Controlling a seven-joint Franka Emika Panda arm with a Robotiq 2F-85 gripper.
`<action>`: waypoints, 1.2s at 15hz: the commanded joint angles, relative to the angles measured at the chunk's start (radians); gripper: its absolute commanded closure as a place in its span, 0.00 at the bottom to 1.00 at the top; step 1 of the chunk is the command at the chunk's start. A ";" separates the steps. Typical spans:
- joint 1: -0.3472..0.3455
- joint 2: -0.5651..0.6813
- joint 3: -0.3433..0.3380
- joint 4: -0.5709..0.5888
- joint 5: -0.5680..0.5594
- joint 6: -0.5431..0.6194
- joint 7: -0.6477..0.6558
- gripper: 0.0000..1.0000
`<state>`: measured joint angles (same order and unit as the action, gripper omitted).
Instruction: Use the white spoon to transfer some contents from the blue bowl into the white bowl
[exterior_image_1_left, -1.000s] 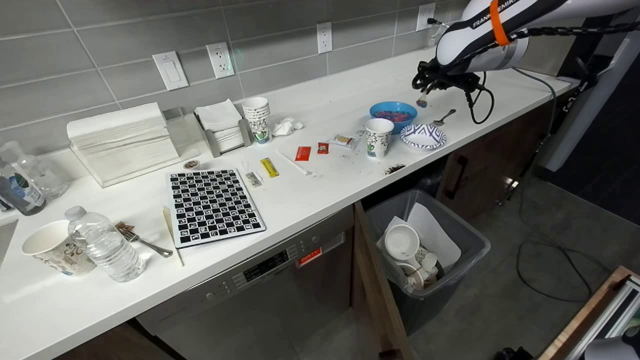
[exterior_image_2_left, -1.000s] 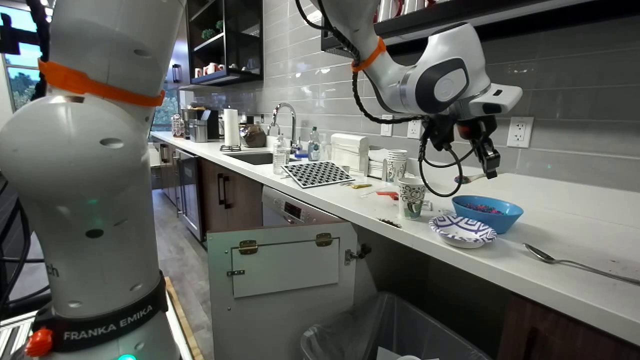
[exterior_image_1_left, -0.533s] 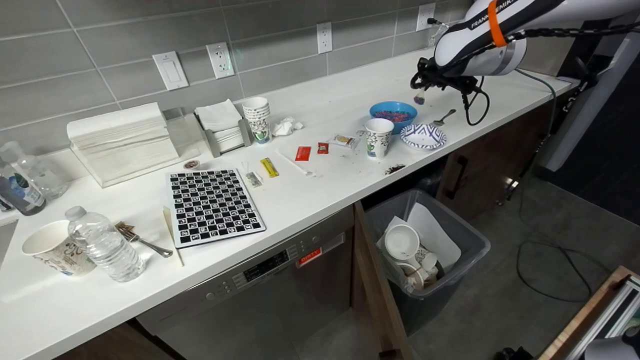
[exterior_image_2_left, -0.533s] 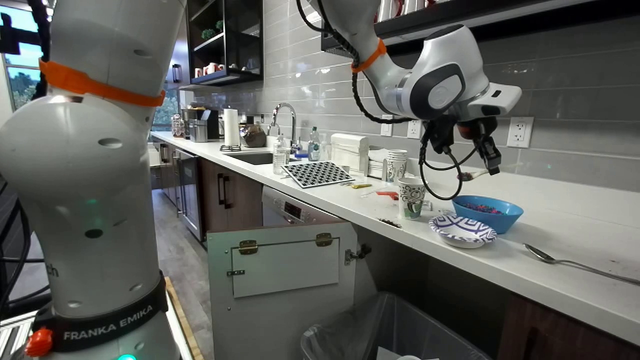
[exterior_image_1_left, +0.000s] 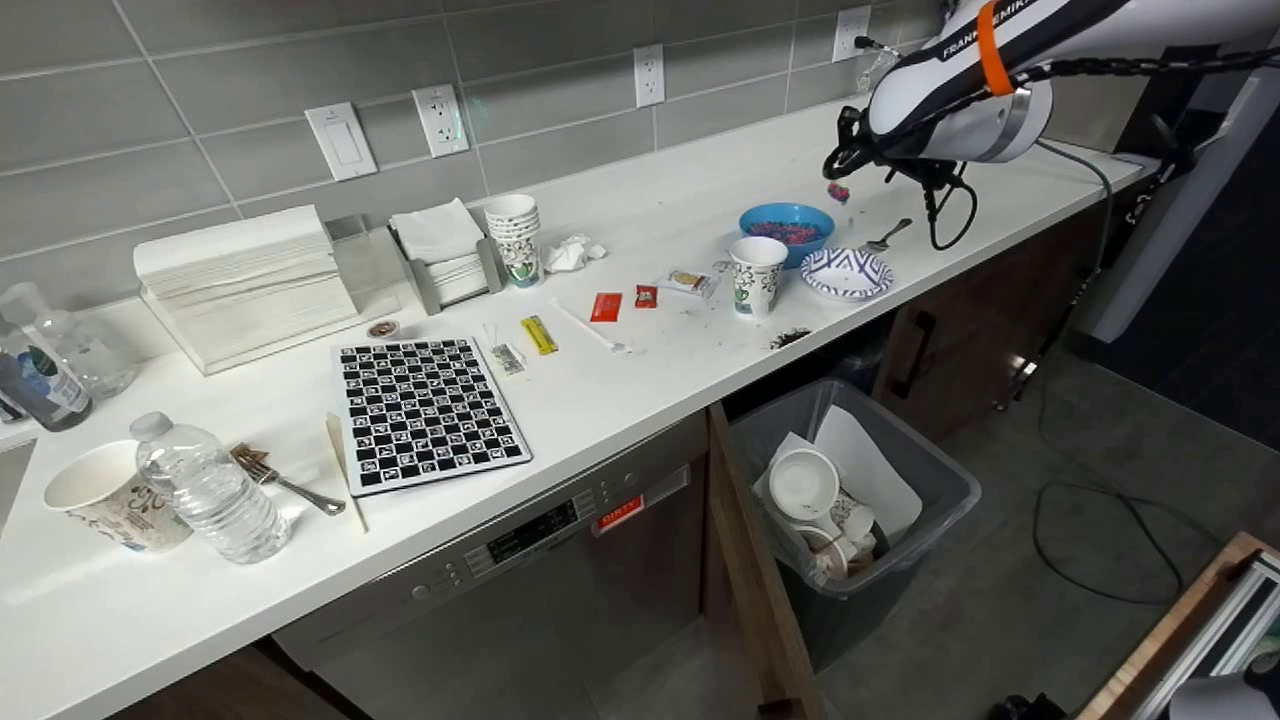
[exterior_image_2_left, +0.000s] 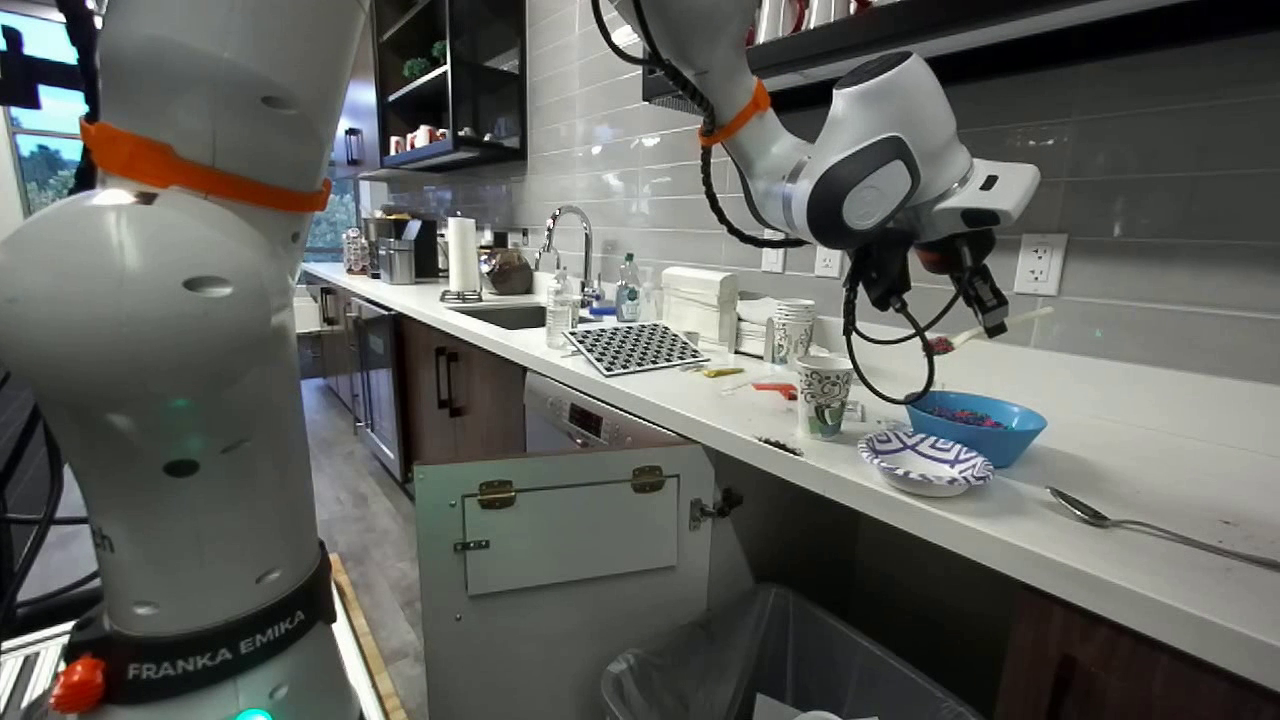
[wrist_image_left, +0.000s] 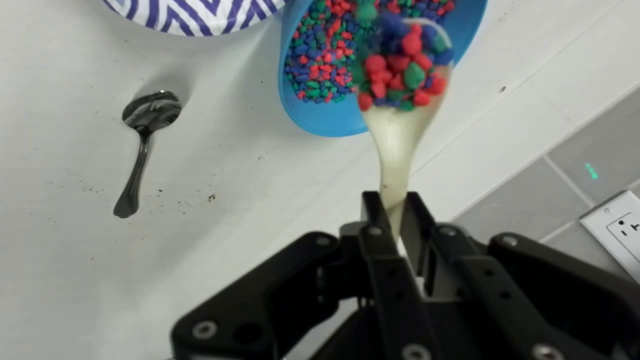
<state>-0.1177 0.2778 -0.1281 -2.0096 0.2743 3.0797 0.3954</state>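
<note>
My gripper (wrist_image_left: 391, 197) is shut on the thin handle of the white spoon (wrist_image_left: 395, 145), which also shows in an exterior view (exterior_image_2_left: 1025, 317). The spoon's scoop is heaped with red, green and blue beads. In the wrist view it overlaps the far part of the blue bowl (wrist_image_left: 327, 122). In an exterior view the gripper (exterior_image_2_left: 990, 318) is raised above the blue bowl (exterior_image_2_left: 1005, 440), which holds more beads. No plain white bowl shows on the counter. A white bowl with a purple zigzag pattern (exterior_image_2_left: 930, 487) and a white printed paper cup (exterior_image_2_left: 823, 400) stand beside the blue bowl.
A metal spoon (wrist_image_left: 132, 187) lies on the counter near the patterned bowl. A tiled wall with an outlet (wrist_image_left: 617, 227) is behind. Wrappers and a checkered board (exterior_image_1_left: 430, 415) lie along the counter. A bin (exterior_image_1_left: 950, 500) and an open cabinet door (exterior_image_2_left: 560, 540) are below.
The gripper has turned, so the spoon's handle now sticks out behind the fingers in an exterior view. The scoop has risen slightly with its beads. The bowls have not moved.
</note>
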 joint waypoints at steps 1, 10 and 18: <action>-0.051 -0.031 0.071 -0.052 0.042 0.056 -0.064 0.97; -0.150 -0.051 0.183 -0.096 0.042 0.147 -0.100 0.97; -0.295 -0.046 0.352 -0.108 0.019 0.246 -0.092 0.97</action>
<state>-0.3557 0.2484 0.1643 -2.0825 0.2930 3.2873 0.3133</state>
